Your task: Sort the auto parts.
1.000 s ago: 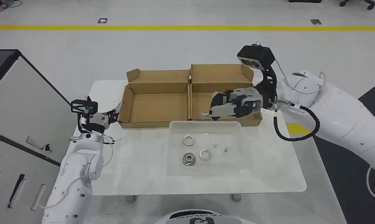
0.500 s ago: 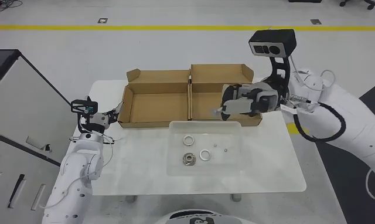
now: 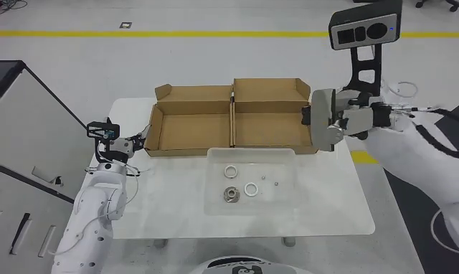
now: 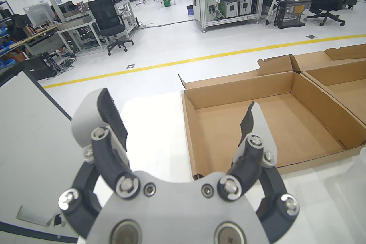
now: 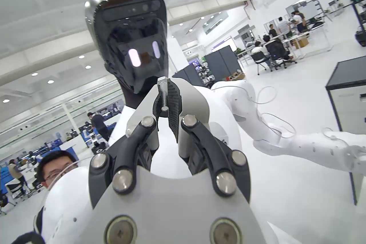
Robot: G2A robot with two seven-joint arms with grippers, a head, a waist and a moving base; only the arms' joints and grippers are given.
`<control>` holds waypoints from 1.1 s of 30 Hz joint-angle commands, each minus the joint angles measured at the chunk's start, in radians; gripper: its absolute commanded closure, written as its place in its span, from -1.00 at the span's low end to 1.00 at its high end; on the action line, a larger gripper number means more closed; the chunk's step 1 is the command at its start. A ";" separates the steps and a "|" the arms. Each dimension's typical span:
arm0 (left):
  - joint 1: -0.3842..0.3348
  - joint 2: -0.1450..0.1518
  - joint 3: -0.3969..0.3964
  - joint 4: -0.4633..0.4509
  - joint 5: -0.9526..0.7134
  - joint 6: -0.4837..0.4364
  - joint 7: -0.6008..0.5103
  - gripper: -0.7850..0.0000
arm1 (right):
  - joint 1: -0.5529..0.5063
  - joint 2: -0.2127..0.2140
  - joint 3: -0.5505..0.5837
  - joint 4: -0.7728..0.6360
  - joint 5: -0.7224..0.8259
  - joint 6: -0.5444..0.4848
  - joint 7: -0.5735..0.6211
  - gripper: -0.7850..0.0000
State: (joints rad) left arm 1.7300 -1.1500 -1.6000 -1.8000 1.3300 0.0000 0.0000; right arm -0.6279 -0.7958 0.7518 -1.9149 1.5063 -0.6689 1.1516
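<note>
My right gripper (image 5: 165,90) is shut on a small threaded bolt (image 5: 163,96), which stands up between the pads. In the top view the right gripper (image 3: 324,122) is raised beside the right cardboard box (image 3: 271,129) and turned up and back towards the robot. A clear tray (image 3: 215,202) in front of the boxes holds two white rings (image 3: 231,171) (image 3: 251,189), a metal bearing (image 3: 231,195) and small bits (image 3: 264,178). My left gripper (image 4: 180,110) is open and empty, low at the table's left edge (image 3: 136,141), facing the left cardboard box (image 4: 257,125).
Both boxes (image 3: 190,127) stand side by side at the table's back with flaps up, and no parts show inside them. A grey cabinet (image 3: 29,116) stands left of the table. Bare tabletop (image 3: 323,202) lies right of the tray.
The right arm has risen from already high over the right box, swung right and turned its gripper upward. The left arm has not moved.
</note>
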 commanded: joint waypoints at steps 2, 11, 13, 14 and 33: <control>0.000 0.000 0.000 0.000 0.000 0.000 0.000 -1.00 | -0.038 -0.032 0.061 0.006 0.034 0.050 0.050 1.00; 0.000 0.000 0.000 0.000 0.000 0.000 0.000 -1.00 | -0.140 -0.143 0.210 0.031 0.068 0.164 0.164 1.00; 0.000 0.000 0.000 0.000 0.000 0.000 0.000 -1.00 | -0.150 -0.162 0.232 0.051 0.014 0.162 0.162 1.00; 0.000 0.000 0.000 0.000 0.000 0.000 0.000 -1.00 | -0.145 -0.167 0.246 0.069 -0.071 0.156 0.156 1.00; 0.000 0.000 0.000 0.000 0.000 0.000 0.000 -1.00 | -0.184 -0.228 0.254 0.103 -0.242 0.119 0.092 1.00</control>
State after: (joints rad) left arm 1.7300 -1.1500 -1.6000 -1.8000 1.3300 0.0000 0.0000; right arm -0.8062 -1.0202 1.0084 -1.8095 1.2119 -0.5557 1.2340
